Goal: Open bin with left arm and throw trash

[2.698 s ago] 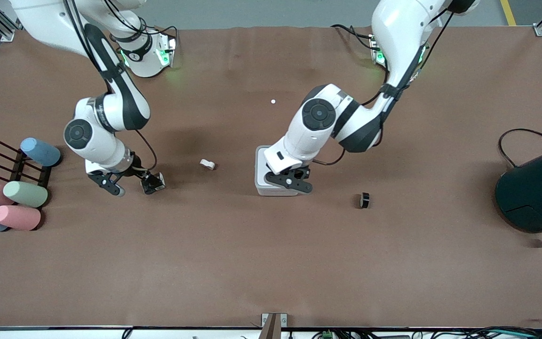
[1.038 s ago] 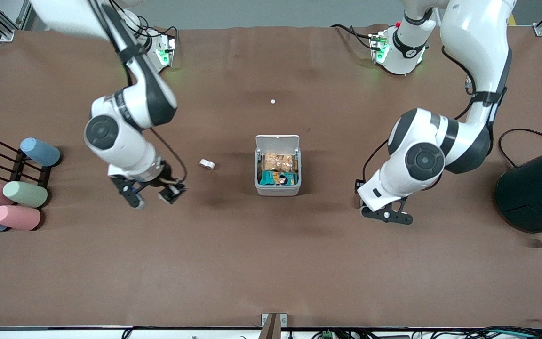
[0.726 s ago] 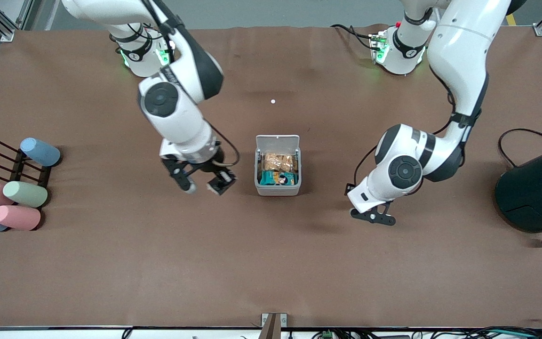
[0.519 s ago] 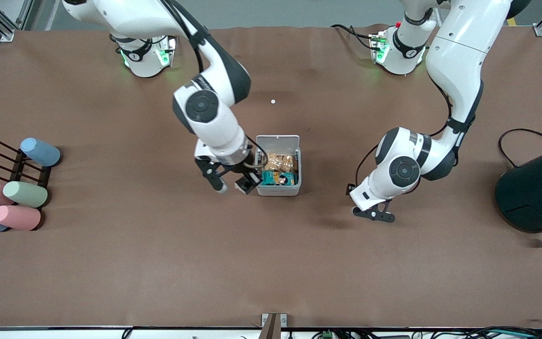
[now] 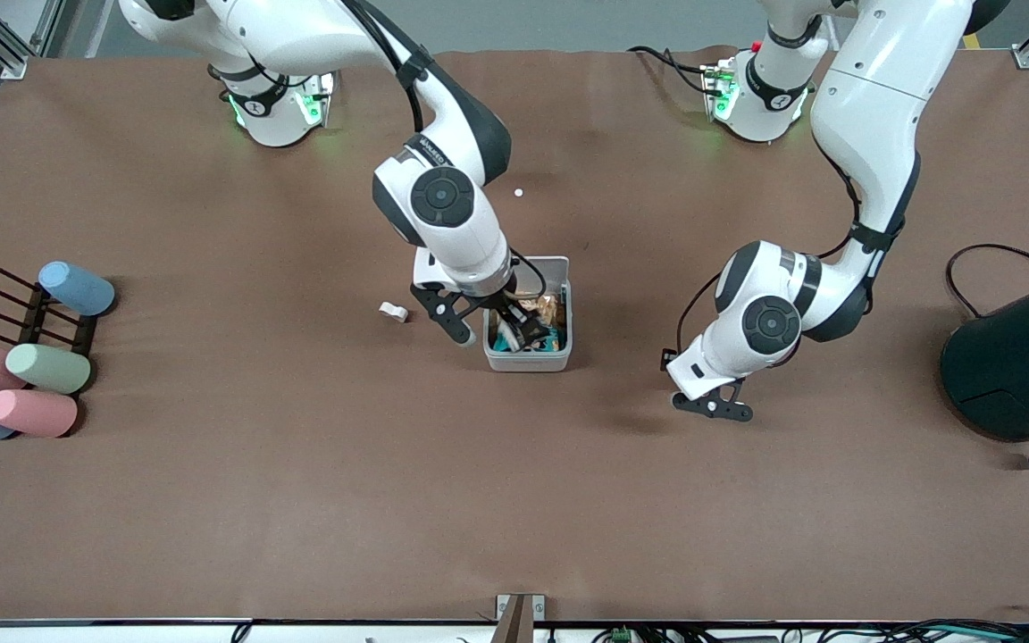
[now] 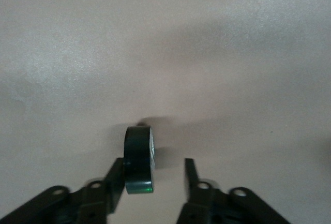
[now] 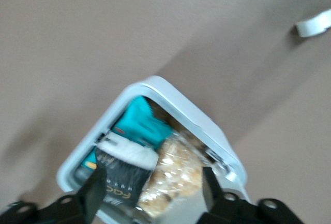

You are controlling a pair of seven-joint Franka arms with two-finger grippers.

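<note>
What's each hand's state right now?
Left hand: open around the black roll on the table, not gripping.
Right hand: open over the bin, black wrapper between its fingers.

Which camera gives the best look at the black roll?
The left wrist view: the roll stands on edge on the table, between the open left tool fingers. In the front view that tool hides it; the right wrist view misses it.
</note>
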